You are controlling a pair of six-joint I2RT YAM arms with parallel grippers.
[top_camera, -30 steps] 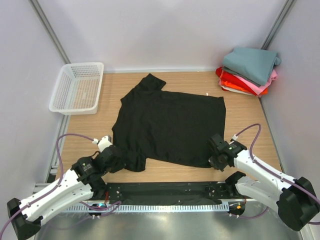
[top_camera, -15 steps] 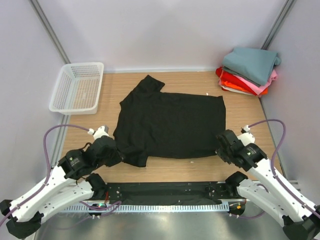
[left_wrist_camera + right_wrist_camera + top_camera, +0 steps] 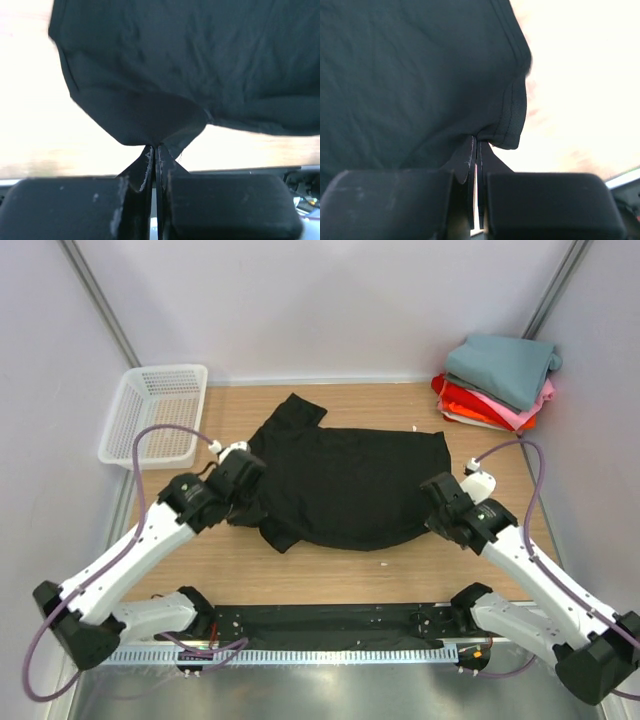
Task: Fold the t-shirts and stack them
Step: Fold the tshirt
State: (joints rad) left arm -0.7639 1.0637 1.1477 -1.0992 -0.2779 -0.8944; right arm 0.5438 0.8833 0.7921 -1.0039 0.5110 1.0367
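The plain black t-shirt lies across the middle of the wooden table, its near edge lifted and carried back over the rest. My left gripper is shut on the shirt's near left sleeve corner, held above the table. My right gripper is shut on the near right hem corner, also lifted. The far sleeve lies flat at the back. A stack of folded t-shirts sits at the back right: teal-grey on top, pink, red-orange and white beneath.
A white plastic mesh basket stands at the back left. Bare wooden table lies in front of the shirt, with a small white speck on it. Grey walls close in the left, right and back sides.
Both grippers have moved away from the near edge toward the back, carrying the shirt's near corners up and over. The shirt's near edge now sits further back and the shirt looks shorter.
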